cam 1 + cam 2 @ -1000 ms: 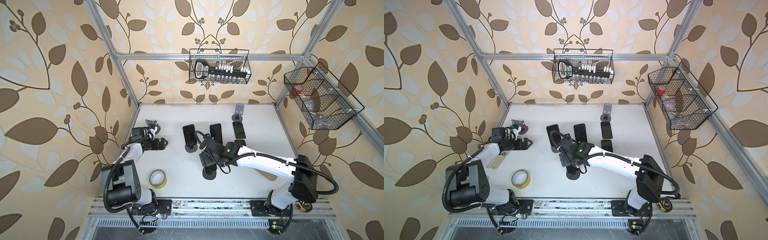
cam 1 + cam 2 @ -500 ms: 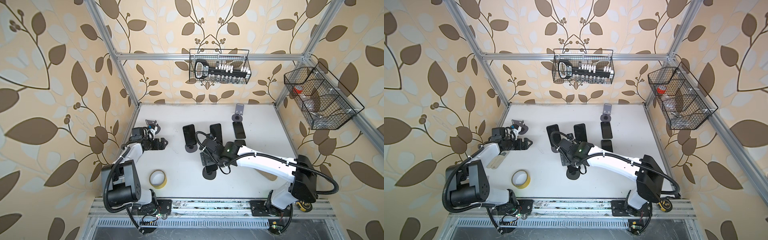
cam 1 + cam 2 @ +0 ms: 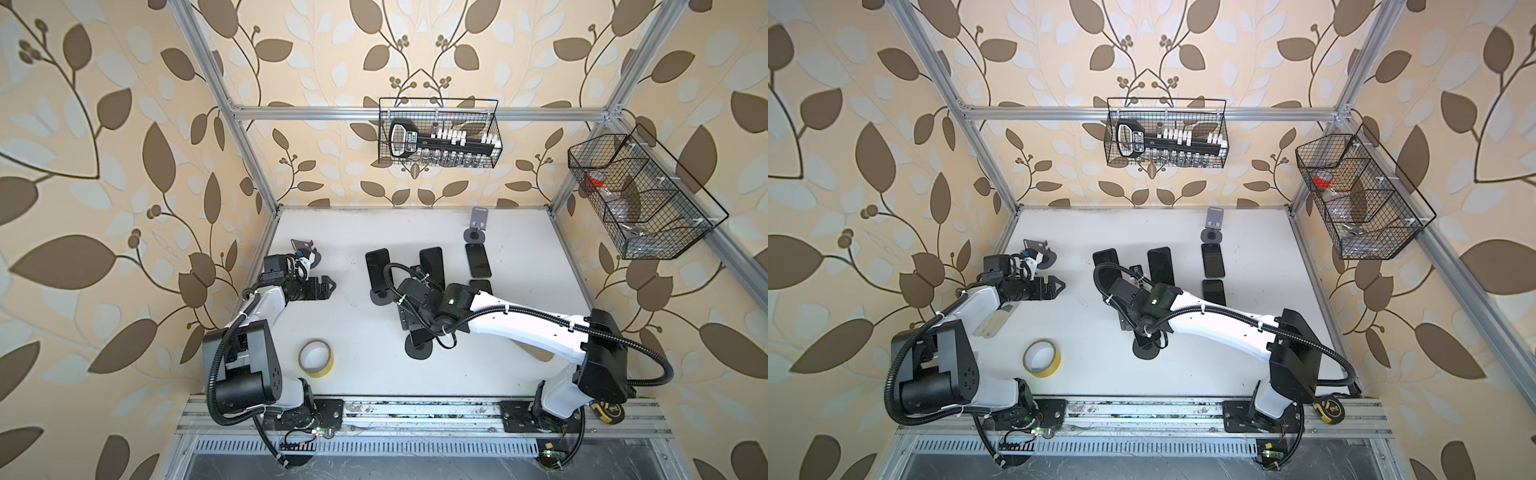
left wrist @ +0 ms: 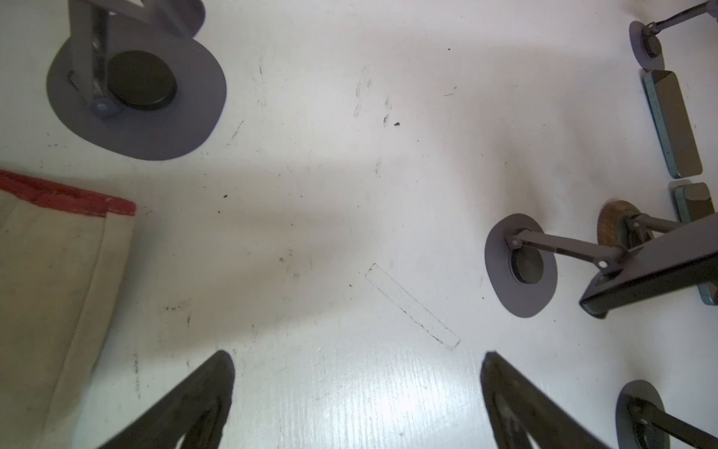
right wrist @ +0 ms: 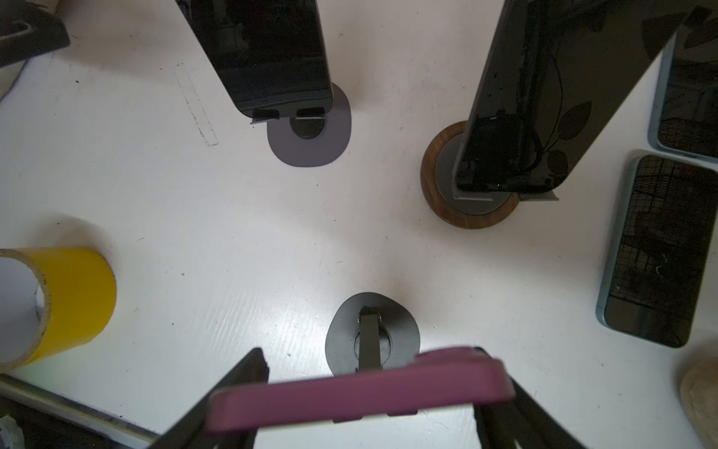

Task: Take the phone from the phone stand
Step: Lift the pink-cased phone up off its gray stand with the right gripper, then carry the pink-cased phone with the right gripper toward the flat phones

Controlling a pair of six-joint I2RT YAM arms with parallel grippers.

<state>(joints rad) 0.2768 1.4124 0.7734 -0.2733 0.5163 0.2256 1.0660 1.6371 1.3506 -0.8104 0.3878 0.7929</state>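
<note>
A phone in a purple case (image 5: 361, 392) lies crosswise between the fingers (image 5: 248, 373) of my right gripper (image 5: 373, 388), its two ends against them, and the gripper is closing on it. The picture of it is blurred. Just beyond it stands the dark phone stand (image 5: 373, 334), with its round base on the table and its arm rising toward the phone. In both top views the right gripper (image 3: 409, 322) (image 3: 1127, 316) hangs over that stand's base (image 3: 417, 351) (image 3: 1145, 349). My left gripper (image 3: 328, 287) (image 4: 355, 359) is open and empty at the left.
Two more phones (image 3: 377, 266) (image 3: 431, 262) lean on stands just behind the right gripper. Two others lie flat (image 3: 478, 259) (image 3: 481, 286). Empty stands sit at the back (image 3: 477, 226) and far left (image 3: 305, 253). A yellow tape roll (image 3: 316, 357) lies near the front, and a glove (image 3: 992, 324) under the left arm.
The right gripper has shifted only slightly over the stand. The left arm has not moved.
</note>
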